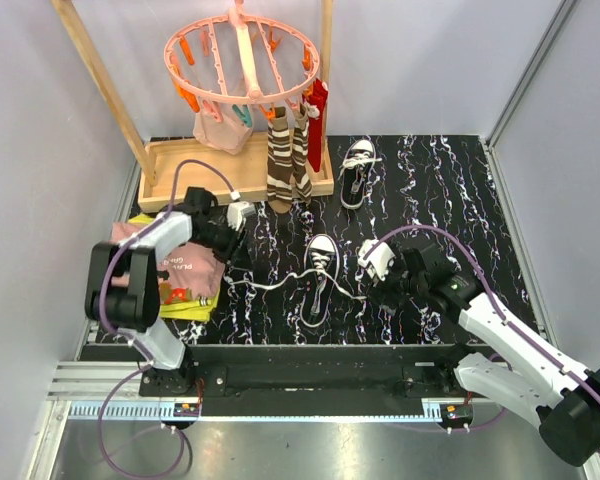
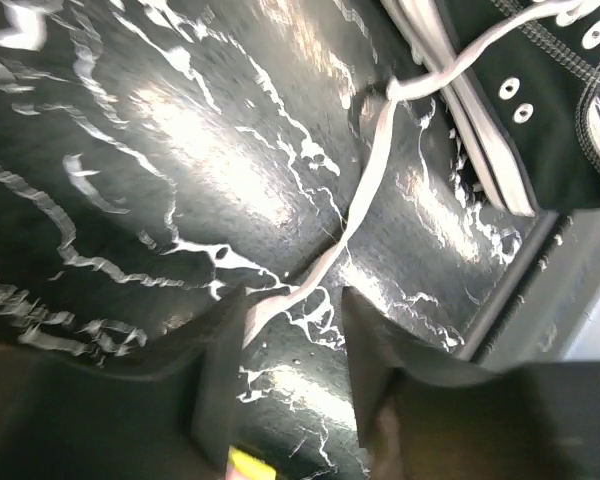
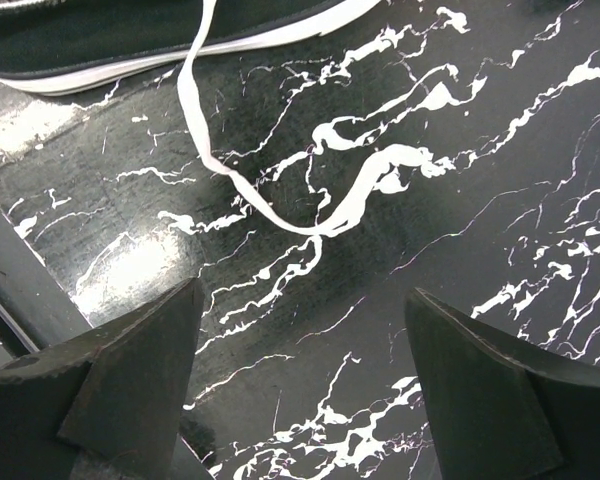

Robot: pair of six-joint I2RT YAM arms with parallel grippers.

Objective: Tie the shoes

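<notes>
Two black canvas shoes with white toe caps rest on the marbled black mat: one near the middle [image 1: 320, 272], the other further back [image 1: 358, 170]. The near shoe's white laces trail loose to both sides. My left gripper [image 1: 236, 262] sits low over the mat left of that shoe, open. In the left wrist view the lace [image 2: 365, 195] lies flat and runs from the shoe [image 2: 540, 90] to the left finger's tip, with my left gripper [image 2: 292, 300] not clamped on it. My right gripper [image 1: 385, 297] is open wide to the right of the shoe. A loose lace end [image 3: 270, 215] lies ahead of my right gripper [image 3: 303, 290].
A wooden rack [image 1: 100, 80] with a pink peg hanger [image 1: 242, 55] stands at the back left. Brown striped socks [image 1: 285, 160] hang over its tray [image 1: 180, 170]. Pink and yellow clothes [image 1: 185, 285] are piled by the left arm. The mat's front edge [image 3: 20, 280] is close.
</notes>
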